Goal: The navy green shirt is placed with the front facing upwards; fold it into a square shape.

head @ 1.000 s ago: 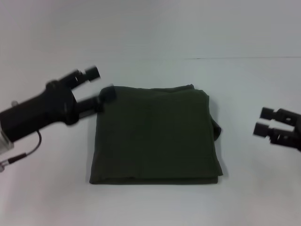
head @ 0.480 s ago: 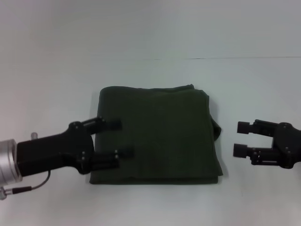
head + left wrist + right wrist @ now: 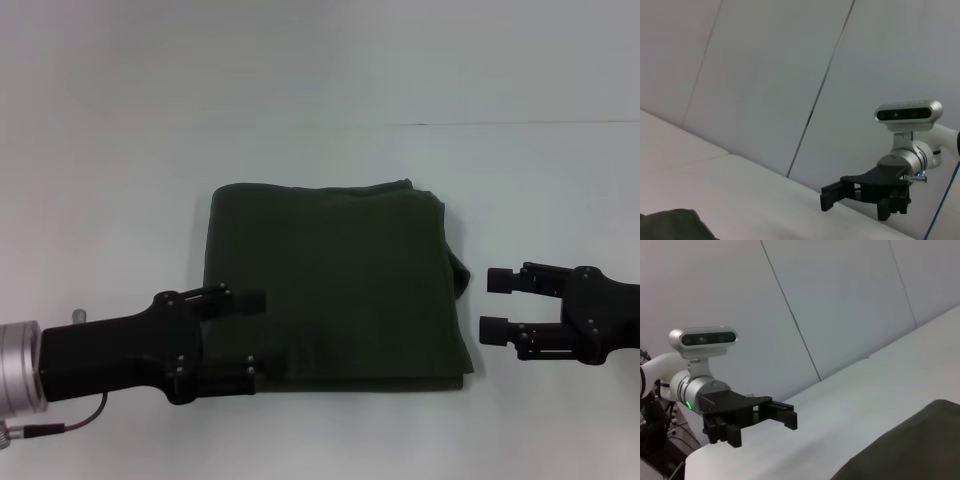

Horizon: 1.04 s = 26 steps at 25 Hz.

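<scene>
The worktop point(image 3: 320, 90) is a plain white, matte surface that fills the whole head view, with one thin dark seam line running across it beyond the far edge of the navy green shirt point(image 3: 335, 285). The shirt lies flat near the middle of the worktop, folded into a roughly square, dark olive block; its far and left edges are straight, while along its right edge a small bulge of cloth sticks out, and layered edges show at the near right corner. No lettering shows on the upper face.

The left gripper point(image 3: 252, 335) reaches in low from the shirt's near left side, its black fingers spread apart, with the farther finger over the cloth and the nearer one at the shirt's near left corner. Behind it the black body joins a silver wrist with a thin cable. The right gripper point(image 3: 497, 304) hovers just beside the shirt's right edge, clear of the cloth, its two fingers also spread and pointing toward the shirt.

In the wrist views the room behind the worktop is a pale grey-white wall of large smooth panels divided by thin dark slanted joints. The left wrist view shows the right gripper point(image 3: 832, 196) over the white surface beneath a silver camera housing point(image 3: 908, 113), with a corner of the shirt point(image 3: 675, 226) in view. The right wrist view shows the left gripper point(image 3: 785, 418) likewise, and part of the shirt point(image 3: 910, 447).
</scene>
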Tool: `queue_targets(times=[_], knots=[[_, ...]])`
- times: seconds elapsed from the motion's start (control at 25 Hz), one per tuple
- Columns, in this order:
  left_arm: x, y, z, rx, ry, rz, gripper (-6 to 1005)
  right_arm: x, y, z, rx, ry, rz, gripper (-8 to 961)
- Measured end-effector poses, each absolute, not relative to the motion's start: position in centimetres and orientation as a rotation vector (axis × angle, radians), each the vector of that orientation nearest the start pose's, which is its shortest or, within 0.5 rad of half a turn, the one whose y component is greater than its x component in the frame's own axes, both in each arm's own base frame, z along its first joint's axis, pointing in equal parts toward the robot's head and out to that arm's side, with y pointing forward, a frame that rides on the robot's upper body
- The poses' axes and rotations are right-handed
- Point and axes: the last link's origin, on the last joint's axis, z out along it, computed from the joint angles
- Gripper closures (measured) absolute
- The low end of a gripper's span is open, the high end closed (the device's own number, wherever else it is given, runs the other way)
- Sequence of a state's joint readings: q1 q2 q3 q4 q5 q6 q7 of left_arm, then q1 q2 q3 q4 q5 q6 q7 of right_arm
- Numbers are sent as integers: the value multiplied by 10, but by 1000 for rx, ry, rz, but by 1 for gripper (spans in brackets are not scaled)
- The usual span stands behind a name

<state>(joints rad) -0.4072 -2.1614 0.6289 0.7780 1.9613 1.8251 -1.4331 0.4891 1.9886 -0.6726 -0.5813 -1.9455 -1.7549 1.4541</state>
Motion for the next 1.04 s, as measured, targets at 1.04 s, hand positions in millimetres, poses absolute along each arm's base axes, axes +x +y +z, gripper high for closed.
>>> queue_targets(times=[1.04], knots=[[-251, 277, 3, -2786, -671, -995, 138, 273, 305, 18, -2814, 799, 827, 59]])
